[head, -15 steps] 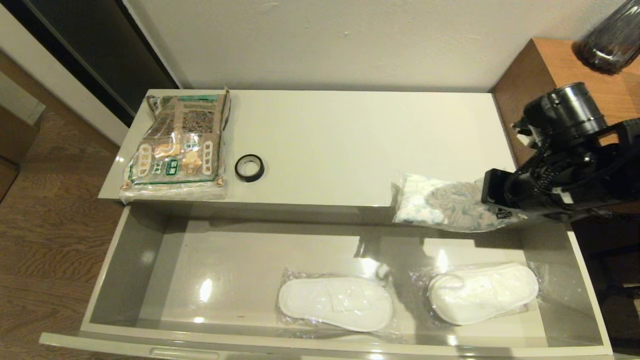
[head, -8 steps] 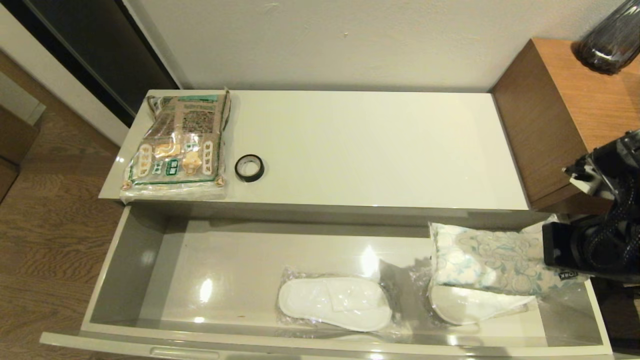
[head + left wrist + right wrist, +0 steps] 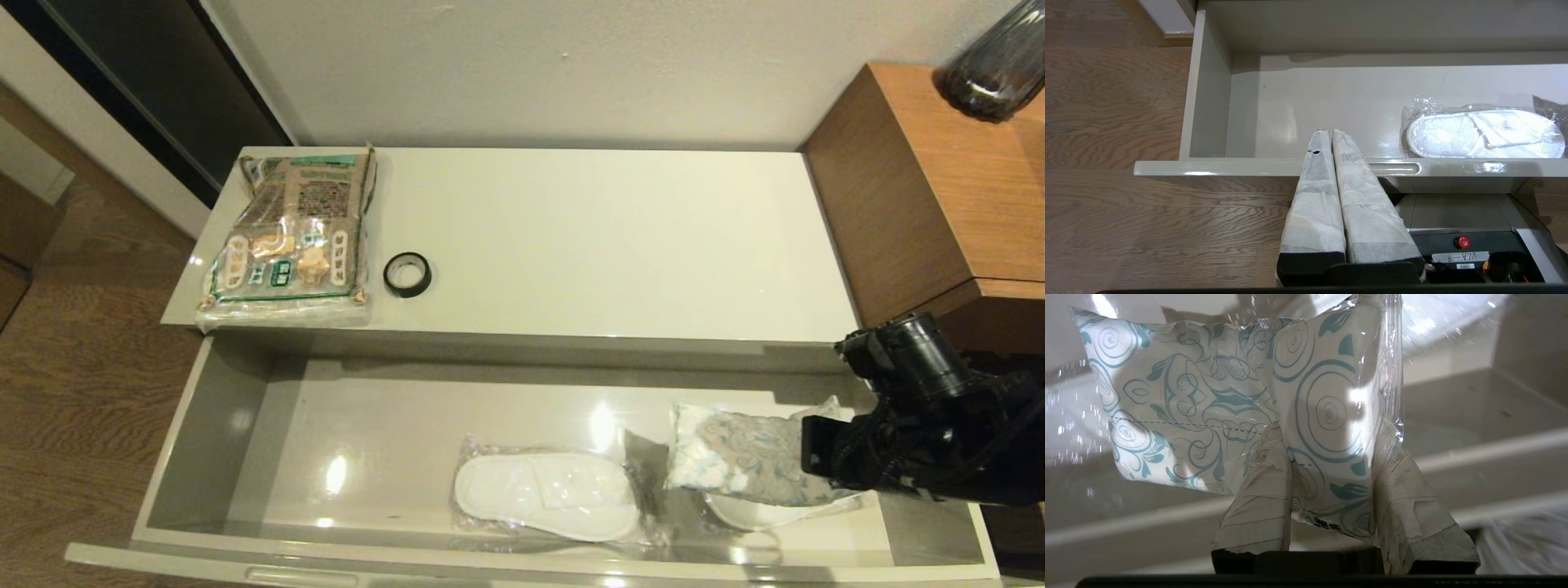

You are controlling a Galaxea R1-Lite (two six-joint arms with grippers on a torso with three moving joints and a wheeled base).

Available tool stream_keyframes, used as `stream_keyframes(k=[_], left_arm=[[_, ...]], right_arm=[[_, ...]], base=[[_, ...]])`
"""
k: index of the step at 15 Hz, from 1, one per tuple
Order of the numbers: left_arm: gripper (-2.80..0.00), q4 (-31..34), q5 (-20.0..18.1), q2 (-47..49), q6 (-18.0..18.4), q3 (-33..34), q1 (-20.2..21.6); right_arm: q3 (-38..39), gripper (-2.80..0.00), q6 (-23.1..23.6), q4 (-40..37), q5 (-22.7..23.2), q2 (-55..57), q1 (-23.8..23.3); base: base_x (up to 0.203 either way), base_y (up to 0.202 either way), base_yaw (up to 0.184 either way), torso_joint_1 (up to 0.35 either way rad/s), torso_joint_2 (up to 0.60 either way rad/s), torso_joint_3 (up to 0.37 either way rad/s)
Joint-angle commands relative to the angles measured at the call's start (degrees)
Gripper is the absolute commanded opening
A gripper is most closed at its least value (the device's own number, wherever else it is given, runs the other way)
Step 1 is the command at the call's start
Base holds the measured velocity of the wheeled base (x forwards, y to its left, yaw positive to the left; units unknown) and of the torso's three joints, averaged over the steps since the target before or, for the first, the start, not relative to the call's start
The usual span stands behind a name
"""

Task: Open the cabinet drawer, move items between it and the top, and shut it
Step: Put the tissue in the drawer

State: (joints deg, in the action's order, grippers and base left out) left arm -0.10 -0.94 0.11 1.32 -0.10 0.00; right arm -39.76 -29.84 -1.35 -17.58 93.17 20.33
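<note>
The cabinet drawer (image 3: 245, 425) stands pulled fully out, its long grey floor open to the head view. Behind it runs the top (image 3: 604, 237), the glossy cream slab of the low cabinet, and beyond the right gripper, on its outer side, rises the taller brown wooden unit (image 3: 922, 188).

The right gripper (image 3: 1327, 473) hangs over the right end of the drawer, inside its walls. Its taped fingers (image 3: 1261, 498) are closed onto one end of the white soft pack (image 3: 747, 461), which bears a teal swirl print under clear wrap; the pack's wrapped end is pinched between the two pads while the rest juts out ahead of the fingertips toward the drawer's middle. Directly beneath the held pack lies one wrapped slipper (image 3: 767, 510), mostly covered by it; whether the pack touches it cannot be told. A second wrapped slipper (image 3: 547, 496) lies on the drawer floor further out past the pack's free end.

The left gripper (image 3: 1327, 132) is parked in front of the drawer's front edge, its two padded fingers pressed together with nothing between them.

Far from the right gripper, at the opposite end of the top, the brown-and-green packet (image 3: 290, 237) lies flat, and the small black tape roll (image 3: 406, 274) sits just beside it on the side nearer the gripper.
</note>
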Motion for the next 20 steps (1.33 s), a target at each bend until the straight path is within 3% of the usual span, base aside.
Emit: stream_keyframes(k=[1, 3, 11, 16, 17, 18, 20], left_arm=[[-2.80, 0.01, -0.03, -0.02, 0.00, 0.01, 0.00], [-2.80, -0.07, -0.03, -0.02, 0.00, 0.01, 0.00], [-2.80, 0.01, -0.03, -0.02, 0.00, 0.01, 0.00], [-2.80, 0.01, -0.03, -0.02, 0.00, 0.01, 0.00], [-2.80, 0.01, -0.03, -0.02, 0.00, 0.01, 0.00], [-2.80, 0.01, -0.03, -0.02, 0.00, 0.01, 0.00], [-2.80, 0.01, -0.12, -0.02, 0.00, 0.01, 0.00]], right_arm=[[1.75, -2.80, -0.14, 10.98, -1.77, 10.41, 0.45], [0.38, -2.80, 0.04, 14.18, -4.98, 12.95, 1.15], [-6.27, -2.80, -0.32, 14.68, -15.04, 22.56, 1.19], [-7.10, -2.80, 0.30, 21.30, -16.09, 28.44, 1.20], [-7.24, -1.05, 0.17, 21.30, -16.19, 29.37, 1.20], [-7.26, 0.00, 0.14, 21.47, -16.26, 29.61, 1.20], [-7.50, 0.00, 0.05, 21.48, -16.26, 29.98, 1.20]], base=[[0.000, 0.000, 0.000, 0.000, 0.00, 0.000], [0.000, 0.000, 0.000, 0.000, 0.00, 0.000], [0.000, 0.000, 0.000, 0.000, 0.00, 0.000], [0.000, 0.000, 0.000, 0.000, 0.00, 0.000], [0.000, 0.000, 0.000, 0.000, 0.00, 0.000], [0.000, 0.000, 0.000, 0.000, 0.00, 0.000], [0.000, 0.000, 0.000, 0.000, 0.00, 0.000]])
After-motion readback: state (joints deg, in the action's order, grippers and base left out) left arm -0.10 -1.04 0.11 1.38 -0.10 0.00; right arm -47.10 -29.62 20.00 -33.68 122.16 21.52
